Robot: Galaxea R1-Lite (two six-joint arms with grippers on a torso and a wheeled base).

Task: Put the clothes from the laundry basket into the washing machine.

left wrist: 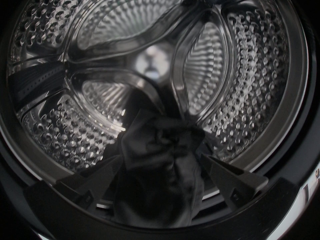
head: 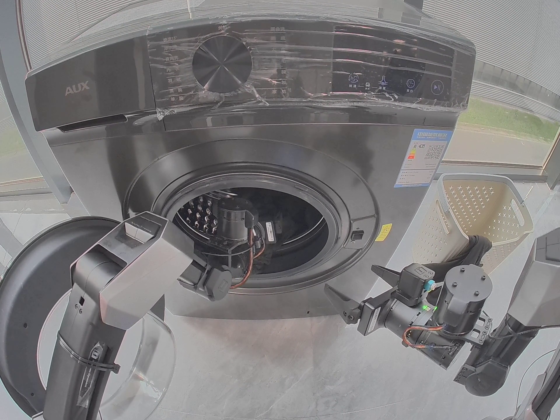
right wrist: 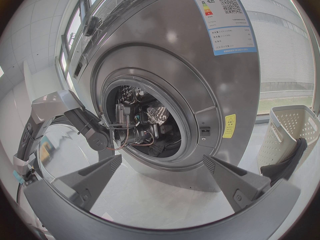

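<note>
Our left arm passes through the round port of the washing machine [head: 326, 164], its wrist just inside the rim, with the open door [head: 29, 298] swung out on our left beside the forearm. Inside the drum [left wrist: 253, 84], the left gripper [left wrist: 161, 157] has its jaws spread wide. A dark garment [left wrist: 156, 190] lies bunched between them, gripped by neither, low at the drum's front, its long axis running from the door lip inward. Our right gripper [head: 350, 280] hangs over the floor before the machine's lower right corner, jaws released and holding nothing, pointing at the port. The laundry basket [head: 484, 205] stands right of the machine, with dark clothes [head: 475, 249] draped over its near rim
</note>
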